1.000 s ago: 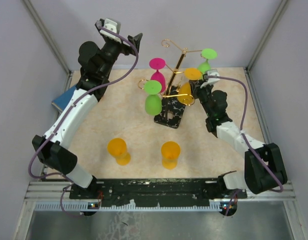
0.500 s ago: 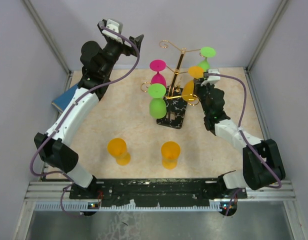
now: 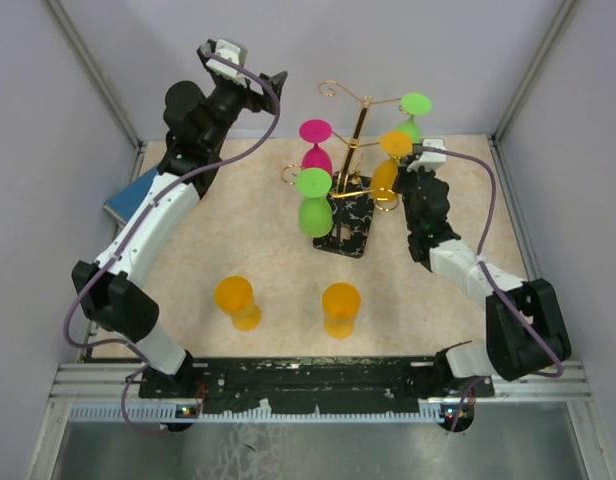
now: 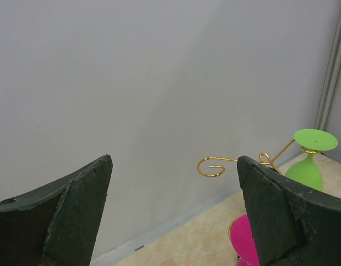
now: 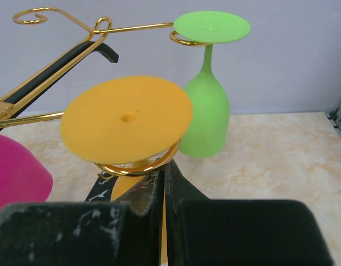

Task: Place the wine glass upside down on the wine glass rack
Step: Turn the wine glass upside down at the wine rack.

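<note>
The wine glass rack [image 3: 359, 128], gold wire on a black marbled base [image 3: 345, 231], stands mid-table. An orange wine glass [image 3: 392, 146] hangs upside down, its foot resting on a gold spiral [image 5: 138, 166] of the rack. My right gripper [image 3: 396, 186] is shut on its stem just under the foot [image 5: 126, 119]; the stem shows between the fingertips of that gripper [image 5: 165, 169]. My left gripper [image 3: 271, 82] is open and empty, raised near the back wall; a rack spiral [image 4: 212, 165] shows between its fingers.
A pink glass [image 3: 316, 140] and two green glasses [image 3: 313, 200] [image 3: 415, 110] hang on the rack. Two orange glasses [image 3: 236, 300] [image 3: 340, 305] stand upright on the near table. A blue object [image 3: 128, 195] lies at the left edge.
My right gripper has moved to the right. The rack and its hanging glasses shifted slightly. The left arm barely moved.
</note>
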Controlling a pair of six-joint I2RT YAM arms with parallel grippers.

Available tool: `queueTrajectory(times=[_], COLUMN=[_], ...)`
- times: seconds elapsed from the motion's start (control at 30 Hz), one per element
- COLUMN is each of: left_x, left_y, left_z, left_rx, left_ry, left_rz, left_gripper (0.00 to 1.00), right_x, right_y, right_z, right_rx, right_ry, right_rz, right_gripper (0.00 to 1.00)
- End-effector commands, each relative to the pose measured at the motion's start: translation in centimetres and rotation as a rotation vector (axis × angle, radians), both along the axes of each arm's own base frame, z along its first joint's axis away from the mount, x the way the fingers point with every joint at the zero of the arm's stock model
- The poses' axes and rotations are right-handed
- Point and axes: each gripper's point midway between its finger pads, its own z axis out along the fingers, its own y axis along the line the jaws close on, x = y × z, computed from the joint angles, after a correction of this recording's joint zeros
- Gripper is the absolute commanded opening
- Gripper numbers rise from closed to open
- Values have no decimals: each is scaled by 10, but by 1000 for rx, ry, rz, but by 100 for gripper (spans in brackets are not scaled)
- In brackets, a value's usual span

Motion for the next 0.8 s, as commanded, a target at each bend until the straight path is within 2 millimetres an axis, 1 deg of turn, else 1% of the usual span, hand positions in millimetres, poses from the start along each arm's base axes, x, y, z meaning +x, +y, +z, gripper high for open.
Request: queueTrajectory(times=[0.0,0.2,0.37,0.5,0.53,0.6,0.67,0.77], left_x=[-3,-3,-4,-4,-4,-4,-3,-3], left_y=[1,0,0,-1,-1,-1,-1,-2], left_z=[17,15,13,10,10,8,8,8], left_rx=[-28,-35,-39,-43,-44,-45,-47,-49], left_ry=[-41,-29,-22,-15,-12,-10,-8,-7], left_rz=[-19,-29,-31,-36,-40,-40,-41,-45], left_gripper=[100,100,100,100,100,100,100,100], right_x=[-14,-23,-37,-50,-54,-61,-67,-68], right_y=[-12,-15,-19,-27,-30,-35,-39,-43], right_z=[49,50,52,49,47,52,60,79], right_rx=[36,33,11,2,-1,-2,-3,-5], right_ry=[-139,-131,-96,-48,-28,-19,-26,-37], right_rz=[-49,-47,-40,-60,-71,-88,-100,-117], right_gripper=[0,0,0,15,21,35,47,58])
